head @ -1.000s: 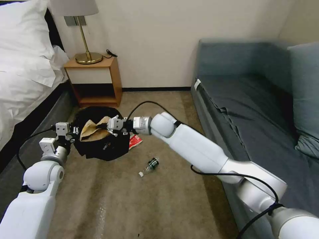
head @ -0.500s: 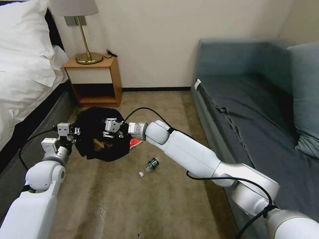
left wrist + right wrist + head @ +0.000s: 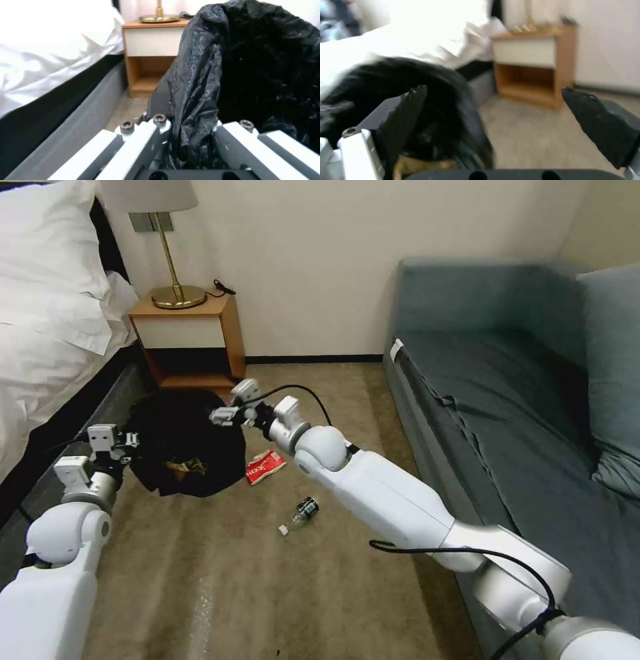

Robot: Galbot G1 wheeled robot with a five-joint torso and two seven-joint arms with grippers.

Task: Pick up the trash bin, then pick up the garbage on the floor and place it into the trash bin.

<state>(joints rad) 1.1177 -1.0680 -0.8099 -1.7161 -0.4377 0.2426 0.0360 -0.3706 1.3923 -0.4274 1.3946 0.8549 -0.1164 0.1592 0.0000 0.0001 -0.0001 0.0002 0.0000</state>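
Where the right gripper (image 3: 227, 415) hung over the bin's mouth half a second ago, it has risen to the bin's far rim, fingers spread and empty. Nearer, the left gripper (image 3: 127, 441) still pinches the liner at the bin's (image 3: 183, 437) left edge. Inside the bin lies the brown bag (image 3: 185, 467), crumpled, glossy black plastic around it. Right of the bin the red packet (image 3: 265, 467) now lies uncovered; nearer than that, the bottle (image 3: 300, 513).

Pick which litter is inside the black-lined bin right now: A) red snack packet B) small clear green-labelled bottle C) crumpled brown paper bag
C: crumpled brown paper bag sits inside the round bin with glossy black plastic liner; the red snack packet and small clear green-labelled bottle lie on the carpet beside it.
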